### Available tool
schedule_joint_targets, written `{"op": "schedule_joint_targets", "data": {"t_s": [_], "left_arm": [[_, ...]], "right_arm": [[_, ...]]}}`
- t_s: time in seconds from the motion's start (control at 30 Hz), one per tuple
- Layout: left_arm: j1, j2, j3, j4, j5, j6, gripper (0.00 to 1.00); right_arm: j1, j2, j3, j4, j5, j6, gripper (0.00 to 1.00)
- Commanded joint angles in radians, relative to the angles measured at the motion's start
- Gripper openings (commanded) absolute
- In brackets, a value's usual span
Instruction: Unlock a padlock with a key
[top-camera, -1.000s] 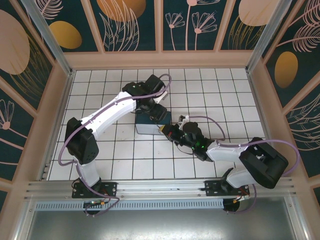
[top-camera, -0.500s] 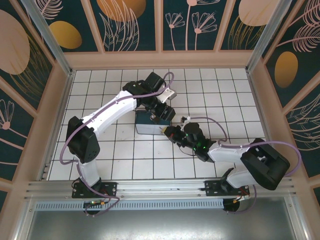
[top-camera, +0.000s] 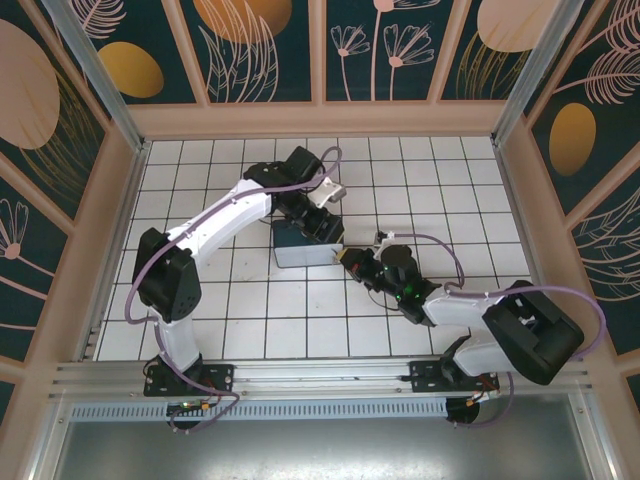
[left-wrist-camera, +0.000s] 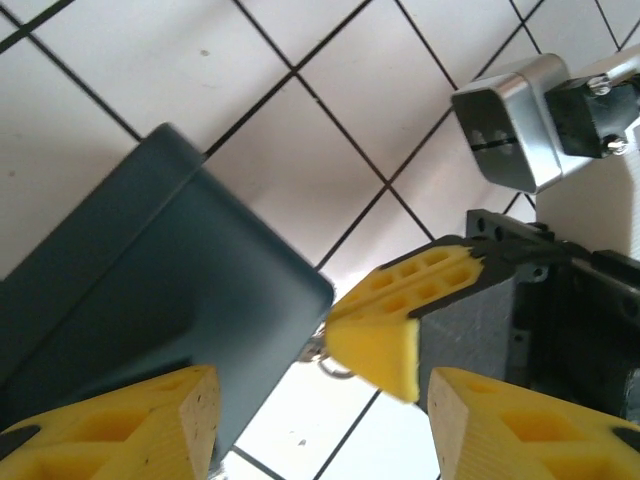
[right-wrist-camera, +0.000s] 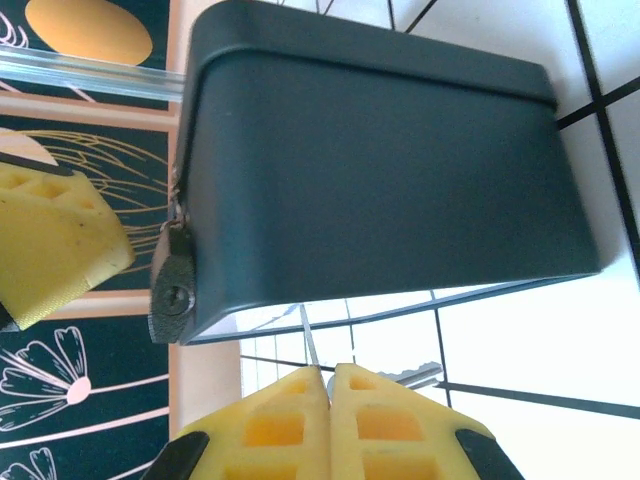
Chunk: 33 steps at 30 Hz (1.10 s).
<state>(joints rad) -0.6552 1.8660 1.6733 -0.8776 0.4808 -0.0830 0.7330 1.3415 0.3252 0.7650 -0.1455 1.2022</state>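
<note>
In the right wrist view the padlock (right-wrist-camera: 172, 288) is small and dark, its keyhole facing me, and it hangs at the left corner of the dark blue box (right-wrist-camera: 380, 170). My right gripper (right-wrist-camera: 330, 372) is shut on the key (right-wrist-camera: 307, 345); the thin silvery blade sticks up from between the pads, just below the box and apart from the padlock. From above, the right gripper (top-camera: 350, 260) sits at the box's (top-camera: 298, 247) right corner. My left gripper (left-wrist-camera: 320, 385) hangs open over that corner, with the box (left-wrist-camera: 150, 300) on its left and a right-gripper finger (left-wrist-camera: 385, 330) between its fingers.
A silvery ring (left-wrist-camera: 337, 367) peeks out by the box corner under the right finger. A second silvery piece (right-wrist-camera: 415, 376) lies beside the held key. White tiled floor (top-camera: 440, 190) surrounds the box, and wooden walls (top-camera: 515, 200) enclose it.
The right gripper has drawn back a little to the right from the box corner. The left wrist has turned and shifted over the box's right end.
</note>
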Motion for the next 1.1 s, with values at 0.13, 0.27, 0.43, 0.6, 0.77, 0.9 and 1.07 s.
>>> {"op": "schedule_joint_targets", "data": {"t_s": [0.13, 0.27, 0.43, 0.6, 0.77, 0.9, 1.07], "left_arm": [[0.012, 0.035, 0.004, -0.037, 0.047, 0.018, 0.56], [0.012, 0.035, 0.007, -0.061, 0.063, 0.039, 0.55], [0.012, 0.023, 0.008, -0.092, 0.067, 0.062, 0.52], [0.012, -0.005, -0.017, -0.101, 0.039, 0.066, 0.48], [0.014, -0.025, 0.014, -0.066, 0.018, 0.026, 0.57], [0.029, -0.048, 0.048, -0.002, 0.007, -0.045, 0.60], [0.083, -0.121, -0.020, 0.070, -0.100, -0.145, 0.60]], "right_arm": [[-0.023, 0.059, -0.005, 0.129, -0.038, -0.023, 0.00], [-0.040, 0.090, -0.012, 0.175, -0.058, -0.009, 0.00], [-0.049, 0.095, -0.011, 0.178, -0.062, -0.009, 0.00], [-0.060, 0.098, 0.000, 0.171, -0.075, -0.013, 0.00], [-0.051, 0.102, 0.018, 0.168, -0.093, -0.023, 0.00], [-0.018, 0.085, 0.011, 0.165, -0.088, -0.011, 0.00], [0.025, 0.032, -0.020, 0.159, -0.062, 0.022, 0.00]]}}
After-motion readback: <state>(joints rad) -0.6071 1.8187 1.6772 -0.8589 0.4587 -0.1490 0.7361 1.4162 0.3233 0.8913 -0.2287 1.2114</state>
